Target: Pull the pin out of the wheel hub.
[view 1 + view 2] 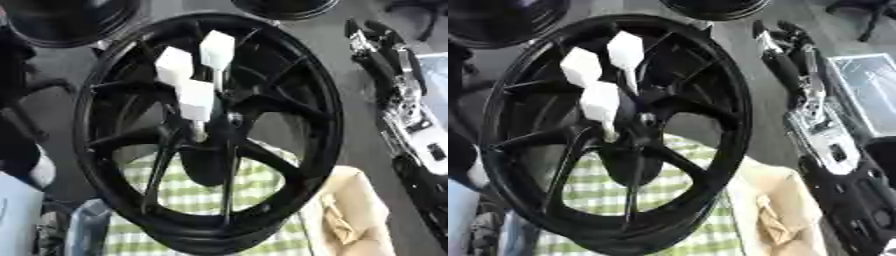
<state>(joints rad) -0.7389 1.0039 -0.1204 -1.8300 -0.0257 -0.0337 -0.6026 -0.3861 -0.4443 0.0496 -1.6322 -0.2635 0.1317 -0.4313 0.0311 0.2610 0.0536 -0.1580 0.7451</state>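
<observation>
- The large black spoked alloy wheel hub (210,135) stands tilted on a green-and-white checked cloth (254,192), filling the middle of the view.
- Three white block-headed pins (197,100) sit in its centre, heads clustered just above the hub's middle, thin shanks running down into the holes.
- The right hand (785,47), black with silver joints, hangs beside the rim's upper right edge, clear of the pins; its fingers look extended and hold nothing.
- The left hand cannot be made out with certainty, so nothing can be said of its fingers.
- Risk, as I judge it: the pin heads stand close together, so a reach may knock a neighbouring pin.
- A sideways tug could jam the shank or rock the propped wheel.
</observation>
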